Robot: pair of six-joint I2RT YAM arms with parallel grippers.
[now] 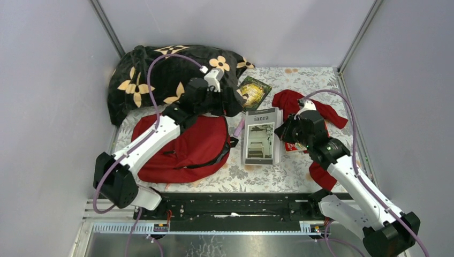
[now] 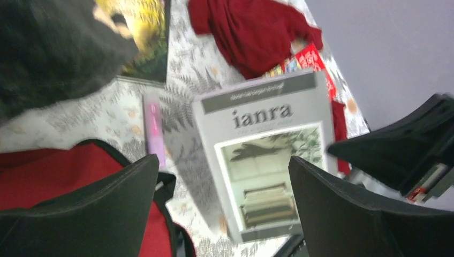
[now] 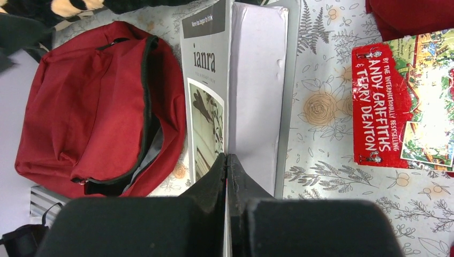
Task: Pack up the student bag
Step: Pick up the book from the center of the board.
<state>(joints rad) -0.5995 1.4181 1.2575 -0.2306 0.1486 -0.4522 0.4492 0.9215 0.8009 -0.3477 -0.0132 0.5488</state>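
Dark-red fabric marks your student bag (image 1: 201,136). It lies flat on the left half of the counter (image 1: 267,176), just in front of the black flowered blanket (image 1: 176,69). Your left arm crosses over it and hides part of its top from above. From the right wrist you can see its main zip parted along the side facing the grey book (image 1: 261,142), with pale lining showing. What is inside cannot be made out.

Your left claw (image 2: 224,163) hangs with its jaws spread wide and nothing between them, over the bag's right edge and facing the book. From above it is lost against the dark blanket.

Your right claw (image 3: 227,166) has its jaws pressed together on the free edge of the grey book's front cover. The cover stands raised, baring a blank pale page.

A red-spined paperback (image 3: 385,107) lies just right of the grey book. The wrist view cuts off its right part, and from above it sits mostly hidden under the right claw. A limp red garment (image 1: 308,107) lies behind it, and more red cloth (image 1: 321,175) shows beside the right forearm. A green-and-yellow book (image 1: 253,91) has one corner tucked under the blanket. By the grey book's left edge lies a slim pink thing (image 2: 153,128), too blurred to name.
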